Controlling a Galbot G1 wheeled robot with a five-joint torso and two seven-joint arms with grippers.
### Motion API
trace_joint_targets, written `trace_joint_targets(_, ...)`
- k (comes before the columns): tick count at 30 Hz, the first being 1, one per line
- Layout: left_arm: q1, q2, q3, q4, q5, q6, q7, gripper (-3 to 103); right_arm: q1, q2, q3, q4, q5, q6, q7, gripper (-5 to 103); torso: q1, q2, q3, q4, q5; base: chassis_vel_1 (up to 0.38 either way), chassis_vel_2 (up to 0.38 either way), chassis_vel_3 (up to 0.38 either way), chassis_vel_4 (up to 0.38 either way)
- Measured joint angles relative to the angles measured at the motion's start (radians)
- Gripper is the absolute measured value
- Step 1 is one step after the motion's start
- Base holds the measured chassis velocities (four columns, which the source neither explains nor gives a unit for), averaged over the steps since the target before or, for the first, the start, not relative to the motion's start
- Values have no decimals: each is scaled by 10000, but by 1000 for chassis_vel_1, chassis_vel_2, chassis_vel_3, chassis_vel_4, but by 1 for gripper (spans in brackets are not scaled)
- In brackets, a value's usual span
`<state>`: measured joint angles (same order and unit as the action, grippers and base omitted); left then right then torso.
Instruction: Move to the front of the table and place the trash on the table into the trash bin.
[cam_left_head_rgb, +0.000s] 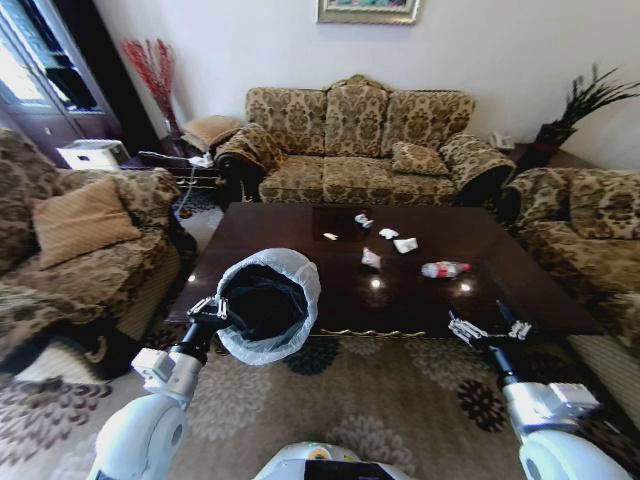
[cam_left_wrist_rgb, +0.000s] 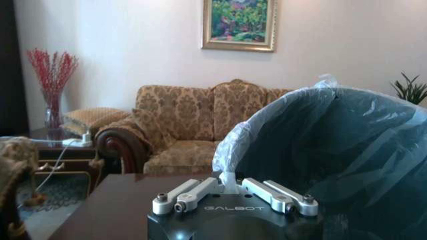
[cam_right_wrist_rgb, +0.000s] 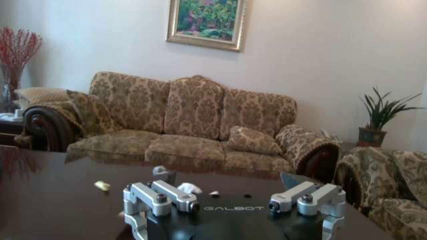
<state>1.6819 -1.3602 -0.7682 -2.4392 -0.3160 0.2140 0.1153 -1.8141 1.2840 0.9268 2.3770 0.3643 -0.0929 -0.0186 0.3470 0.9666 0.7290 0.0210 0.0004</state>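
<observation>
The table (cam_left_head_rgb: 300, 225) has a glossy dark brown top and stands before me. The trash lies right of its middle: several crumpled white scraps (cam_left_head_rgb: 405, 245) and a small clear bottle (cam_left_head_rgb: 445, 269) with a red label. My left gripper (cam_left_head_rgb: 207, 312) is shut on the bag-lined rim of the trash bin (cam_left_head_rgb: 265, 300). It holds the bin tilted over the table's front left edge. In the left wrist view the fingers (cam_left_wrist_rgb: 200, 192) pinch the pale bag of the bin (cam_left_wrist_rgb: 333, 150). My right gripper (cam_left_head_rgb: 490, 330) hangs open at the front right edge. In the right wrist view, scraps (cam_right_wrist_rgb: 189, 188) lie beyond the right gripper (cam_right_wrist_rgb: 233, 225).
Patterned sofas surround the table: one behind (cam_left_head_rgb: 360, 140), one left (cam_left_head_rgb: 70, 240), one right (cam_left_head_rgb: 590, 230). A side table (cam_left_head_rgb: 185, 170) with a vase of red stems stands at the back left, and a potted plant (cam_left_head_rgb: 585, 105) at the back right. Patterned carpet (cam_left_head_rgb: 400, 400) lies under me.
</observation>
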Motion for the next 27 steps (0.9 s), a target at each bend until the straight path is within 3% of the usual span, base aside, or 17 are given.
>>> trace_joint_targets(8,96,-23,7,-106,3,-69,89,2,-108,102,41,-132,-78,302,-85,100,6,-3,3,-1,-4,-390,21,388,-48)
trace_joint_targets(16,118,-85,45,-120,30,-87,90,2,-109,116,-32,-289,-452,730,-108,100,0,0,-1,0,-6,-272,259,297,-256)
trace_joint_targets(22,23,-175,56,-33,202,-143,14,2,118,5,-282,-837,-283,843,-142,100,22,-7,8,0,-7,-125,170,124,-162)
trace_joint_targets(27,20,-260,48,-21,220,-182,-219,2,310,21,-537,-1752,-236,1431,-372,100,2,-5,1,0,0,-13,22,4,-1)
